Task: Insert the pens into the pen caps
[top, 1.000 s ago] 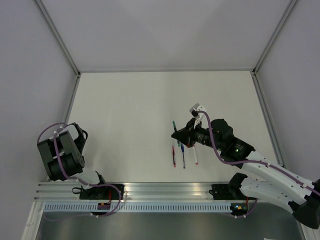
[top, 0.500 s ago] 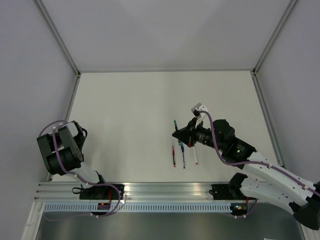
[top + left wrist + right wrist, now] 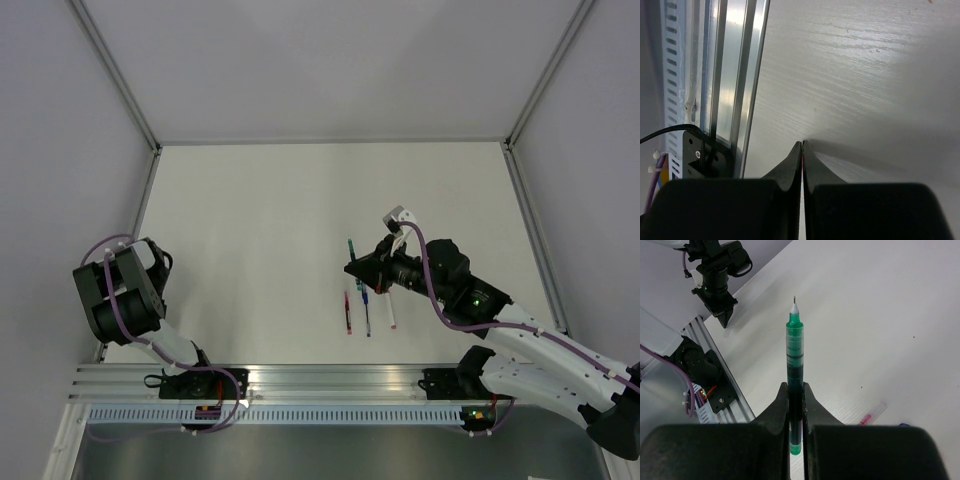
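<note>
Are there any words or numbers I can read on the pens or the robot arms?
None can be read.
The green pen between the right gripper's fingers shows only dark bands, no letters.
The pens lying on the table are too small to show any print.

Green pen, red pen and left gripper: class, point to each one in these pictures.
green pen (image 3: 794, 350), right wrist view, middle of its barrel.
red pen (image 3: 348, 314), top external view, middle of its shaft.
left gripper (image 3: 802, 146), left wrist view, between its closed fingertips.
</note>
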